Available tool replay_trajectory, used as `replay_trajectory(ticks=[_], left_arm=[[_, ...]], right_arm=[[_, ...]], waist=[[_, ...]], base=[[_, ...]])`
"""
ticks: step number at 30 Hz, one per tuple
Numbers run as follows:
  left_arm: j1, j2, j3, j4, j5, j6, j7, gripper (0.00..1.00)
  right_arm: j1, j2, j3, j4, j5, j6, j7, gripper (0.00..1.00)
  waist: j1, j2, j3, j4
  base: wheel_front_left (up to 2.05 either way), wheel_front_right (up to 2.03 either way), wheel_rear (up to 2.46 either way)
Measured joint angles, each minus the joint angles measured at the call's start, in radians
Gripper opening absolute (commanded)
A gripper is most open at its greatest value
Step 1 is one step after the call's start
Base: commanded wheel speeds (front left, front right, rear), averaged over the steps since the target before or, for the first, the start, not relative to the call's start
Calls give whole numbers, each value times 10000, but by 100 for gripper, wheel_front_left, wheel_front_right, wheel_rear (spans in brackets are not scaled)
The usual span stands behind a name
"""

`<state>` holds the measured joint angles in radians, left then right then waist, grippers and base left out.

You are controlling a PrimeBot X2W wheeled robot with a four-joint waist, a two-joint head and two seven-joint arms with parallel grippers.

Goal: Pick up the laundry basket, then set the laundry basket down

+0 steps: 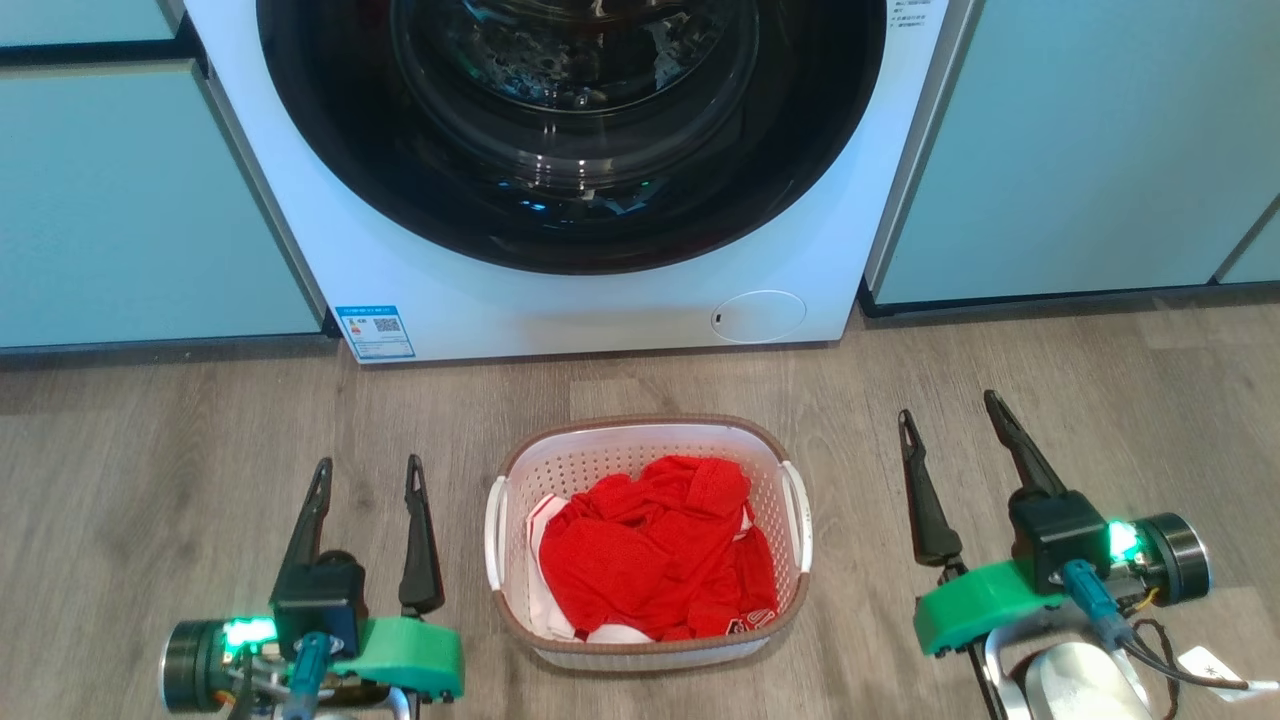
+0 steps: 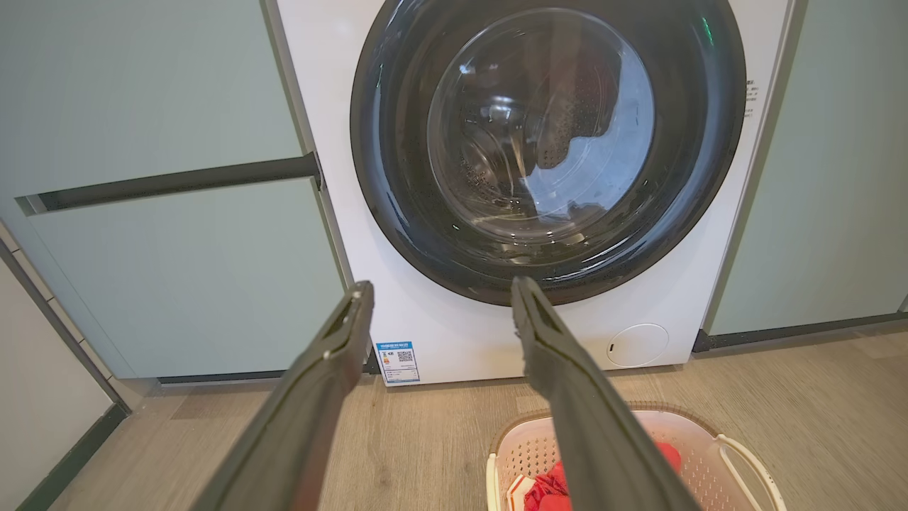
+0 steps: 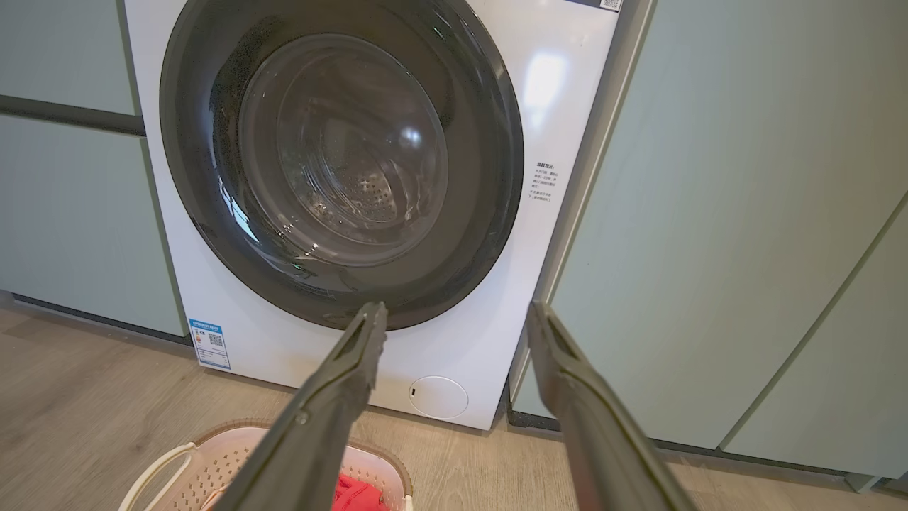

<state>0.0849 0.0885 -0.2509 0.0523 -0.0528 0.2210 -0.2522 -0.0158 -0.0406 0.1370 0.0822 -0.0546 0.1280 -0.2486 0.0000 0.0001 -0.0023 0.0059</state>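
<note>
The laundry basket (image 1: 620, 458) is sitting upright on the wood floor (image 1: 200, 450) between my two grippers, near both and apart from each. Red cloth (image 1: 655, 555) with white edging is lying heaped inside it, below the brown rim. One white handle (image 1: 493, 535) is facing the inner finger of my left gripper (image 1: 368, 462). The opposite handle (image 1: 800, 515) is facing the inner finger of my right gripper (image 1: 947, 405). No finger is touching the basket.

Left gripper: the two fingers are standing spread apart and are gripping nothing. In the left wrist view, the finger nearer the basket is crossing in front of its rim.

Right gripper: the two fingers are likewise standing spread and are gripping nothing. In the right wrist view, the finger nearer the basket is likewise crossing in front of it.

Beyond all four fingertips, a white washing machine (image 1: 600, 300) is standing on the floor, its round dark glass door (image 1: 570, 130) facing me. Pale green cabinet fronts (image 1: 130, 200) are flanking the machine on both sides.
</note>
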Motion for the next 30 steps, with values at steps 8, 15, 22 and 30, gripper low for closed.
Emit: replay_trajectory(ticks=[8,15,22,30], left_arm=[[1,-52,46,-4,86,-73,0,100],[-22,-82,63,-27,173,-109,0,100],[-651,-127,48,44,174,-309,0,100],[-2935,-326,10,1087,-44,-717,-15,100]], right_arm=[[0,0,-36,0,4,0,0,100],[-30,0,-117,-6,27,0,0,100],[-828,-6,-443,73,589,0,0,100],[-2709,-31,-819,895,654,0,-8,100]], waist=[[0,0,95,-5],[0,0,461,6],[0,0,1375,34],[1,0,3289,175]], base=[[0,0,0],[0,0,0],[0,0,0],[0,0,0]])
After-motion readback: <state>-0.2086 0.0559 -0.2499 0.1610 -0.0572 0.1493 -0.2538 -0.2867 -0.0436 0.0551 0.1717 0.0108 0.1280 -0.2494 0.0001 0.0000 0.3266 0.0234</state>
